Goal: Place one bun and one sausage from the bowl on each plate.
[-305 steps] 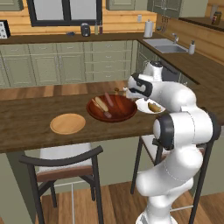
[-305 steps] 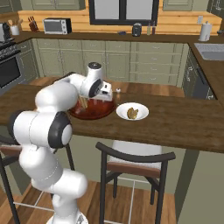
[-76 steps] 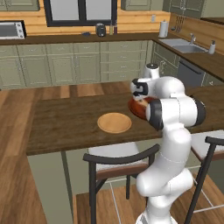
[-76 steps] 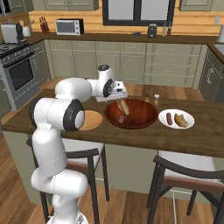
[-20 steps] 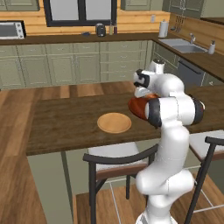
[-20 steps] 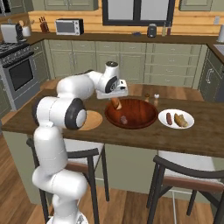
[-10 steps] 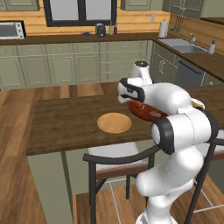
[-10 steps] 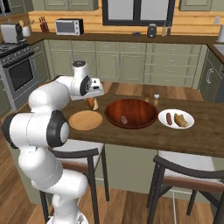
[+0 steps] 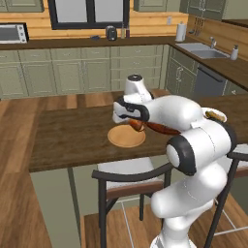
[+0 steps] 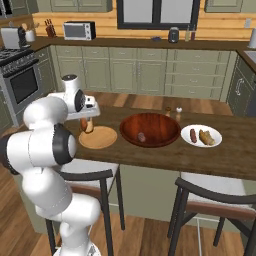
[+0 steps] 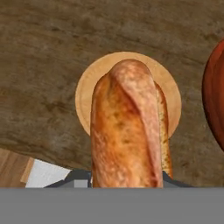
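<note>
The pincer (image 10: 87,120) holds the bun (image 11: 127,127) by one end above the tan plate (image 11: 85,89); it looks light and soft, so squeeze gently.

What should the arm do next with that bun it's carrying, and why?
Probably lower it straight down and let go. The pincer is shut on the bun and hangs right above the tan plate, which has nothing on it. The white plate already holds its bun and sausage, and one sausage waits in the bowl.
</note>
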